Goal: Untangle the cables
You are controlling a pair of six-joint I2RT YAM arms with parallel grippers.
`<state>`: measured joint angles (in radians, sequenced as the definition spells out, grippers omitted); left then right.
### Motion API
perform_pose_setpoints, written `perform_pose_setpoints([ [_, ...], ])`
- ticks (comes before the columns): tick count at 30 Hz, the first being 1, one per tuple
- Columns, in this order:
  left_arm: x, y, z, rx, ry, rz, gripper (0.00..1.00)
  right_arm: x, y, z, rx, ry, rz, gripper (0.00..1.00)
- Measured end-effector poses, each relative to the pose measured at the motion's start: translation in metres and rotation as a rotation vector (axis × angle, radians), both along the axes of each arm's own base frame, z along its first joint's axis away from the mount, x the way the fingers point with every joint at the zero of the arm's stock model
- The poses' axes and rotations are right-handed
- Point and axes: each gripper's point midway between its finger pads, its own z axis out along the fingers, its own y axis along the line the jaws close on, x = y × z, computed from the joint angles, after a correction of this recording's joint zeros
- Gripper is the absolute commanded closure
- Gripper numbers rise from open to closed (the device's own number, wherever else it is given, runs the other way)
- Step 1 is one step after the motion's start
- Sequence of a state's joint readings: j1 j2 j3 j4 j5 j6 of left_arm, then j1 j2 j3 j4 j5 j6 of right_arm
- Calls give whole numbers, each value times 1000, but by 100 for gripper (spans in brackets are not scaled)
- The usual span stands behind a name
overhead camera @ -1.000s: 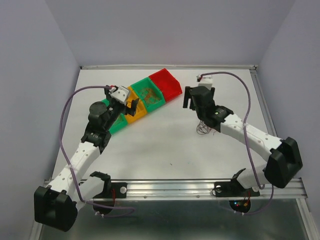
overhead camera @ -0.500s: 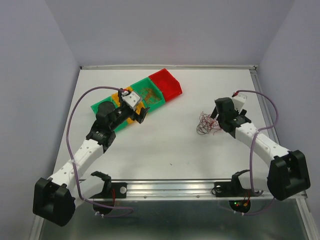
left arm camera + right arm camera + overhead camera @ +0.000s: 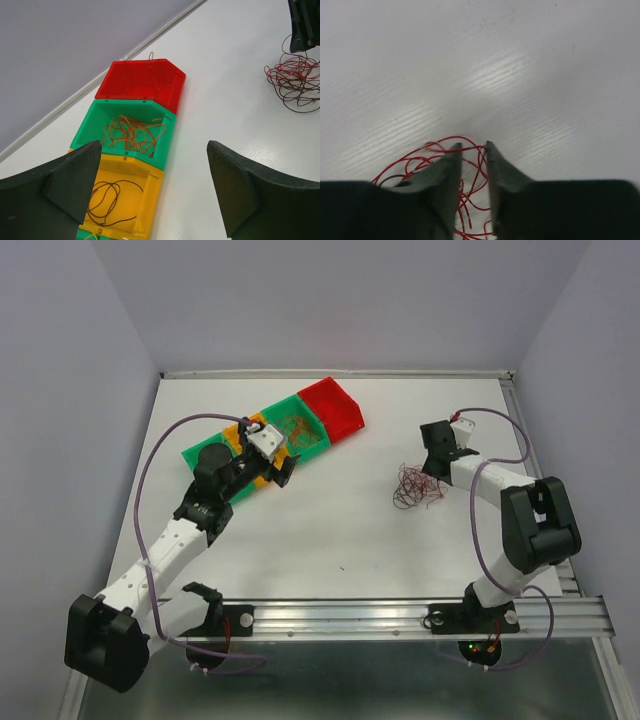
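The cables lie as a small tangle of red and dark wires on the white table, right of centre. My right gripper is low at the tangle's far right edge. In the right wrist view its jaws stand a narrow gap apart, with red strands crossing between and under the tips. My left gripper hangs wide open above the bin row; nothing is between its fingers. The tangle also shows at the top right of the left wrist view.
A row of bins runs diagonally at the back left. The red bin holds a thin strand, the green bin holds orange wires, and the yellow bin holds a dark brown loop. Another green bin ends the row. Walls enclose the table.
The right gripper has swung from above the tangle out to its right and come down at its edge, its jaws narrowing. The left gripper moved over the bins, then stayed still and open.
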<state>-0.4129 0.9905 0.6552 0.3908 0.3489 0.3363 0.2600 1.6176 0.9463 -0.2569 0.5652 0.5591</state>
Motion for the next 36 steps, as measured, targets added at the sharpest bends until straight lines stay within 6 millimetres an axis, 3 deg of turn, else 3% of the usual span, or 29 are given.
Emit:
perform_pose_setpoints([
  [1, 0, 0, 0, 1, 0, 1, 1, 3, 0, -1, 1, 0, 5, 99],
  [6, 1, -2, -4, 10, 8, -5, 1, 11, 9, 10, 37, -29, 63, 100],
  [9, -3, -18, -9, 30, 22, -57, 1, 12, 21, 39, 85, -92, 133, 99],
  [11, -8, -34, -12, 47, 26, -106, 1, 12, 32, 72, 136, -172, 198, 100],
  [12, -11, -44, -13, 56, 28, -135, 1, 10, 38, 104, 168, -254, 242, 99],
  [15, -16, -77, -23, 79, 58, -234, 1, -5, 50, 172, 233, -429, 329, 99],
  [17, -10, -93, -28, 88, 80, -270, 1, -21, 53, 226, 265, -569, 375, 100],
  [20, 5, -111, -37, 91, 112, -299, 1, -40, 56, 289, 296, -727, 426, 99],
  [23, 17, -128, -46, 73, 140, -319, 1, -55, 64, 342, 329, -838, 493, 99],
  [26, 23, -141, -52, 24, 152, -328, 1, -65, 74, 379, 364, -907, 563, 99],
  [31, 16, -162, -25, -80, 87, -401, 1, -76, 85, 414, 405, -966, 634, 99],
  [36, -1, -184, 10, -204, 30, -535, 1, -78, 92, 425, 437, -977, 664, 99],
])
